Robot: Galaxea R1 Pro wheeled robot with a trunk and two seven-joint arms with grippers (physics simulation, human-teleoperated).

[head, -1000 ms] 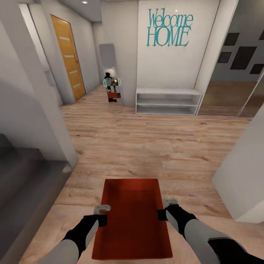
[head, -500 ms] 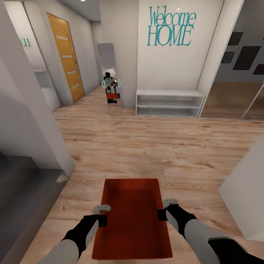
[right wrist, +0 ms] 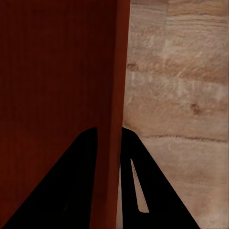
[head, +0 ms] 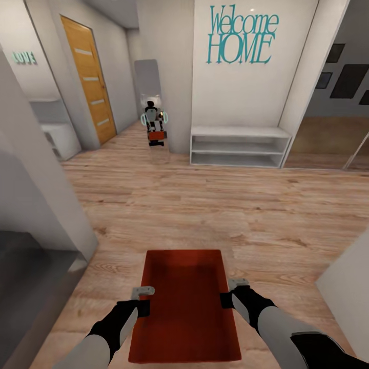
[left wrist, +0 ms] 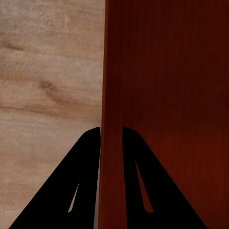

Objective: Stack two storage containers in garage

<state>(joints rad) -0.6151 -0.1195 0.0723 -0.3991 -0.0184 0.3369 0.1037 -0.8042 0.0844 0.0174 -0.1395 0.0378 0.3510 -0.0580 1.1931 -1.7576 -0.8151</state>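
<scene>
Storage container [head: 185, 302]: its near end is fully in view just above the head view's bottom edge; whether a second bin sits nested inside cannot be told.
Left gripper [left wrist: 111, 136]: in its wrist view the finger bases run off the frame; the container wall between the fingers hides the contact faces.
Right gripper [right wrist: 109, 136]: likewise cut at the frame edge, its inner finger dark against the bin's inside.
Far mirror [head: 149, 100]: the reflected robot is too small to make out detail.
Left wall lettering [head: 24, 58]: slightly soft, reads "LOVE".
Dark frames [head: 348, 77]: far right, cut by the picture's edge.
</scene>
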